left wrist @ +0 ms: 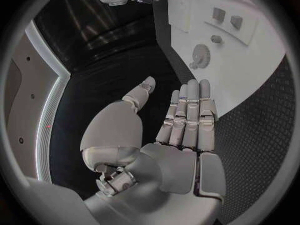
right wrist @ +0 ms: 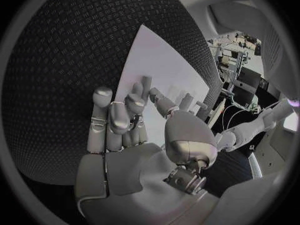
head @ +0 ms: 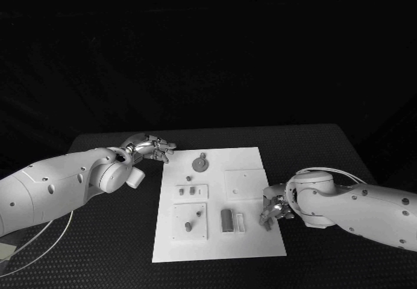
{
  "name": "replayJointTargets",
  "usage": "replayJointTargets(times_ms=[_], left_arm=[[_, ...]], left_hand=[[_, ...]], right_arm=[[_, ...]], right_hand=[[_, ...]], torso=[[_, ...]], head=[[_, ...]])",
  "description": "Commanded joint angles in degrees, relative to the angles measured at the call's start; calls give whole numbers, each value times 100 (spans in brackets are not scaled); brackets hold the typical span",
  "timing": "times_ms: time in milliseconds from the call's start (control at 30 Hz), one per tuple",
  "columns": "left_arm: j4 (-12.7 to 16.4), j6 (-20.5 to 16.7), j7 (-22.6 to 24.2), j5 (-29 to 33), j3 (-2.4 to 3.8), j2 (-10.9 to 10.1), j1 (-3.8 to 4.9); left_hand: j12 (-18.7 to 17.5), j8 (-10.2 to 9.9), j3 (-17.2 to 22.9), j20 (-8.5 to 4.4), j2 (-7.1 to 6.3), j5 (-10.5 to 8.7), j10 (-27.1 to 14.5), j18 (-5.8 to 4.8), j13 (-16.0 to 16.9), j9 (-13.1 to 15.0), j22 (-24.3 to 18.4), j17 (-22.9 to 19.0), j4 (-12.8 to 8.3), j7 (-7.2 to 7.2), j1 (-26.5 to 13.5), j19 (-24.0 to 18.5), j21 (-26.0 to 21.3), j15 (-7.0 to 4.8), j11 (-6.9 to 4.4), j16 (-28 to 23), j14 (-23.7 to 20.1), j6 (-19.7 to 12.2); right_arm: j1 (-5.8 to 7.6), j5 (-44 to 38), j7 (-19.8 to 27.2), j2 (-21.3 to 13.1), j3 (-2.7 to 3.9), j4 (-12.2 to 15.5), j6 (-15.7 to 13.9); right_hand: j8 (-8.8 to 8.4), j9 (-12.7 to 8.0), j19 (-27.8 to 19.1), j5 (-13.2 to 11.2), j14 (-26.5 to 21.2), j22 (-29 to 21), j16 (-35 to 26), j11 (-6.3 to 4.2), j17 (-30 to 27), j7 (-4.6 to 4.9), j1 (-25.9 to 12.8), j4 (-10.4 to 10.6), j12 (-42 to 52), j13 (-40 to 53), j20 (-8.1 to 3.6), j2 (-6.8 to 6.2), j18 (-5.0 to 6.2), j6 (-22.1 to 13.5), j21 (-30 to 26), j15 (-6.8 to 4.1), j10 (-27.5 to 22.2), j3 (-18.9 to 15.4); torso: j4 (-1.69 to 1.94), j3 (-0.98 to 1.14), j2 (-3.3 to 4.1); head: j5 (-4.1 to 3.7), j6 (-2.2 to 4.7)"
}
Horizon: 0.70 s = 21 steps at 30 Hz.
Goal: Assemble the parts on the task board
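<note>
The smooth, matt white plastic task board point(head: 247, 174) lies on a black counter point(head: 113, 241) with a rough, dimpled rubbery mat. Silver metal-look hand point(left wrist: 184, 130), satin sheen.

Too small in the head view to tell fine detail of the grey parts point(head: 188, 191) on the task board point(head: 252, 241). Hidden by the right hand point(head: 271, 212): a strip of the board's edge at 3 o'clock, and whatever sits between its curled fingers. Cut off at the circle's rim in the left wrist view: the board point(left wrist: 250, 70). Partly hidden behind fingers in the right wrist view: the board point(right wrist: 156, 60).
</note>
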Motion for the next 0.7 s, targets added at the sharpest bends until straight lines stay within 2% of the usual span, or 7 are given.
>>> replayJointTargets(times_ms=[33,167,333,567,700], left_arm=[[16,83,23,6,3,2,6],[19,87,20,5,3,-2,6],[19,86,18,3,3,-2,6],[20,89,18,2,3,-5,6],[18,94,18,2,3,-1,6]], left_hand=[[6,22,-2,13,19,-8,-39,61,8,-8,-8,6,37,6,-57,-20,-25,17,17,-22,-40,-30],[6,22,-1,13,20,-8,-39,62,8,-9,-8,6,37,5,-56,-20,-25,17,17,-22,-40,-31],[6,22,-1,13,21,-8,-39,62,8,-9,-8,7,37,5,-54,-20,-25,17,17,-22,-40,-31],[7,23,-2,13,20,-8,-40,62,9,-9,-7,8,38,6,-53,-21,-25,17,17,-23,-40,-32],[7,23,-2,13,20,-8,-40,62,9,-9,-7,8,39,6,-54,-21,-25,17,17,-23,-40,-32]], right_arm=[[-101,-216,-46,19,-78,-37,161],[-110,-292,-37,22,-89,-28,166],[-114,-388,-12,21,-92,-24,55],[-116,-444,52,23,-92,-21,-209],[-116,-413,118,14,-91,-23,-475]], right_hand=[[-299,-41,-57,-24,-20,120,-24,58,-13,130,333,-28,-39,1,-2,-14,89,-203,27,28,-30,9],[-369,-97,-104,-28,-50,117,-35,74,-36,142,1034,-27,-39,6,5,14,87,-229,36,43,-45,160],[-424,-141,-123,-23,-67,115,-41,94,-51,168,1354,-36,-43,5,43,-21,89,-267,44,65,-54,285],[-460,-164,-132,-23,-59,115,-30,123,-29,199,1501,-37,-38,9,54,-14,89,-313,52,89,-57,305],[-457,-167,-119,-23,-15,116,1,128,40,204,1542,-36,-24,14,53,5,89,-299,65,97,-42,307]], torso=[[0,-1,0],[-2,-5,-2],[-3,-5,-1],[3,-2,-1],[1,-2,0]], head=[[-12,-12],[-19,-24],[-23,-18],[-26,-16],[-25,-14]])
